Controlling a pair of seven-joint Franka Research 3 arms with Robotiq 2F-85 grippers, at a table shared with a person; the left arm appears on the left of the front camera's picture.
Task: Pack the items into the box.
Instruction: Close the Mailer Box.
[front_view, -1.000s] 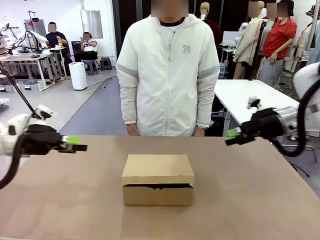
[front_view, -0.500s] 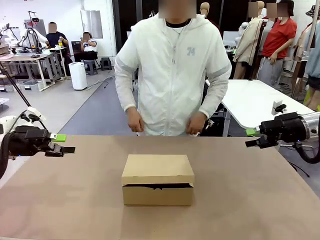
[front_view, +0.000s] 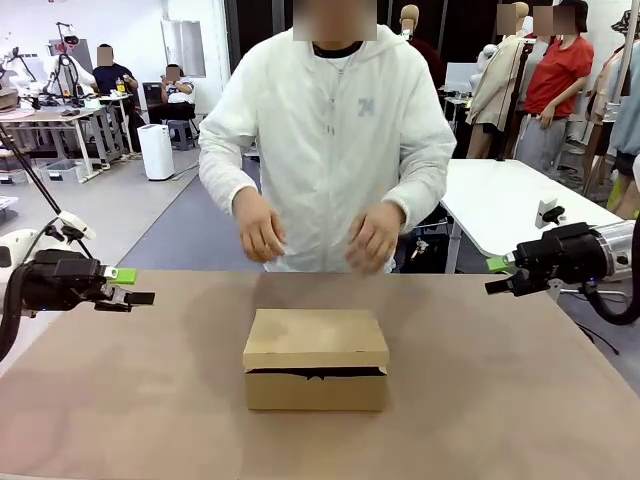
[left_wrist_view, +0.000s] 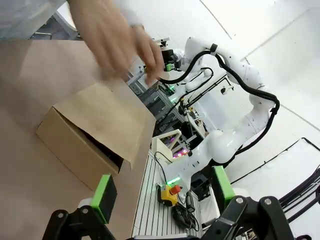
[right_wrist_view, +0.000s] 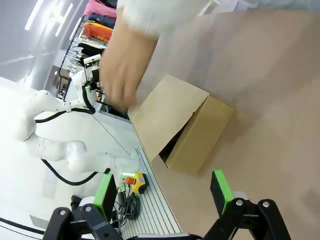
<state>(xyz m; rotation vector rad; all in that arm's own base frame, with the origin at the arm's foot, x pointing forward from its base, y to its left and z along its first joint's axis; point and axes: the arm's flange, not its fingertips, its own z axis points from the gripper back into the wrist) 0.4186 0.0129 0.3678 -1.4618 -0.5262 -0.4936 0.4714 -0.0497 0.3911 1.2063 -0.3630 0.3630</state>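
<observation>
The brown cardboard box (front_view: 316, 372) stands in the middle of the table, its flap lid down with a thin dark gap along the front. It also appears in the left wrist view as the box (left_wrist_view: 95, 135) and in the right wrist view as the box (right_wrist_view: 180, 125). The items are out of view. My left gripper (front_view: 130, 287) hovers open at the table's left edge, well clear of the box, its fingers (left_wrist_view: 105, 197) empty. My right gripper (front_view: 495, 275) hovers open at the right, fingers (right_wrist_view: 220, 192) empty. The person's hands (front_view: 260, 225) are raised above the far edge, behind the box.
The tabletop (front_view: 500, 400) is a bare brown surface around the box. The person stands at the far side, leaning in. A white table (front_view: 500, 200) stands behind on the right, and other people sit farther back on the left.
Both grippers have drawn outward, away from the box, and stayed open. The person's hands have come up from the sides and forward over the table's far edge.
</observation>
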